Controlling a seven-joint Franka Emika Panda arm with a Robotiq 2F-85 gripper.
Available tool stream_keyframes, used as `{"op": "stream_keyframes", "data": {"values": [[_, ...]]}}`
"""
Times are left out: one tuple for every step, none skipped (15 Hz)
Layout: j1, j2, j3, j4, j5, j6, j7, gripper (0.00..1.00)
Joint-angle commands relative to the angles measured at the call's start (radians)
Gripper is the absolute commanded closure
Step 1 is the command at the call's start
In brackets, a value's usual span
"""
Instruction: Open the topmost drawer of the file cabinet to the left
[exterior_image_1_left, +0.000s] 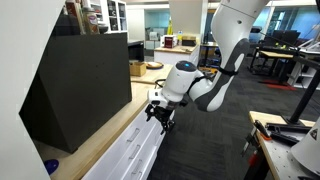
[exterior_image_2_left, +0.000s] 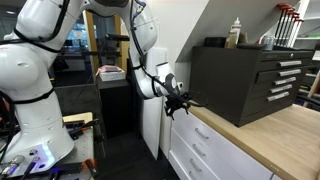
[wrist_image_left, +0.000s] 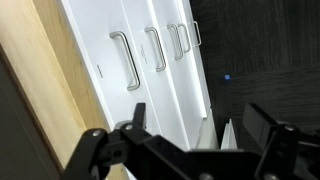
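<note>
Step in hand: approach to the handle, with the drawer judged shut.

Reading the wrist view left to right:
- Locate the light wood worktop (wrist_image_left: 35, 90) at 9 o'clock.
- Just beside its edge, find the topmost drawer (wrist_image_left: 100, 45) of the file cabinet (exterior_image_1_left: 135, 155).
- Find its bar handle (wrist_image_left: 126, 62) at 11 o'clock of the gripper (wrist_image_left: 197, 112).

Jaws: spread wide, gripping nothing.

To do the step well:
- Enter with that full opening.
- Turn the wrist so the fingertips (wrist_image_left: 135, 112) straddle the bar across its length, near mid-span, to avoid racking the drawer.
- Close only once past the bar.
- Pull straight out, square to the front, without lifting.

Do not take the next handles (wrist_image_left: 156, 48), toward 12 o'clock, as the target. Judged to belong to the deeper drawers.

Surroundings:
- In an exterior view, note the white arm (exterior_image_2_left: 30, 70) at far left as my own.
- Toward 3 o'clock of the gripper there, note the black chest (exterior_image_2_left: 245, 80) on the worktop, with a bottle (exterior_image_2_left: 236, 32) on top.
- Treat the near corner of the chest as the main obstruction, and stay below the worktop edge during the approach.
- Expect a clear pull path over the dark floor (wrist_image_left: 260, 60).
</note>
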Motion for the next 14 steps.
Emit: {"op": "stream_keyframes", "data": {"values": [[0.036, 0.026, -0.054, 0.03, -0.024, 0.028, 0.004, 0.0], [0.038, 0.033, -0.067, 0.037, -0.032, 0.043, -0.002, 0.0], [0.038, 0.038, -0.077, 0.043, -0.034, 0.049, -0.004, 0.0], [0.061, 0.044, -0.11, 0.054, -0.037, 0.057, 0.004, 0.0], [0.066, 0.05, -0.126, 0.06, -0.037, 0.067, 0.003, 0.0], [0.074, 0.055, -0.144, 0.065, -0.035, 0.073, 0.004, 0.0], [0.081, 0.064, -0.16, 0.07, -0.033, 0.085, 0.002, 0.0], [0.082, 0.074, -0.17, 0.073, -0.035, 0.105, -0.005, 0.0], [0.08, 0.082, -0.176, 0.073, -0.034, 0.12, -0.013, 0.0], [0.073, 0.09, -0.174, 0.071, -0.033, 0.134, -0.025, 0.0], [0.058, 0.096, -0.16, 0.067, -0.034, 0.142, -0.039, 0.0], [0.05, 0.104, -0.153, 0.064, -0.036, 0.15, -0.051, 0.0], [0.039, 0.113, -0.143, 0.063, -0.043, 0.17, -0.07, 0.0], [0.051, 0.13, -0.158, 0.071, -0.045, 0.194, -0.081, 0.0]]}}
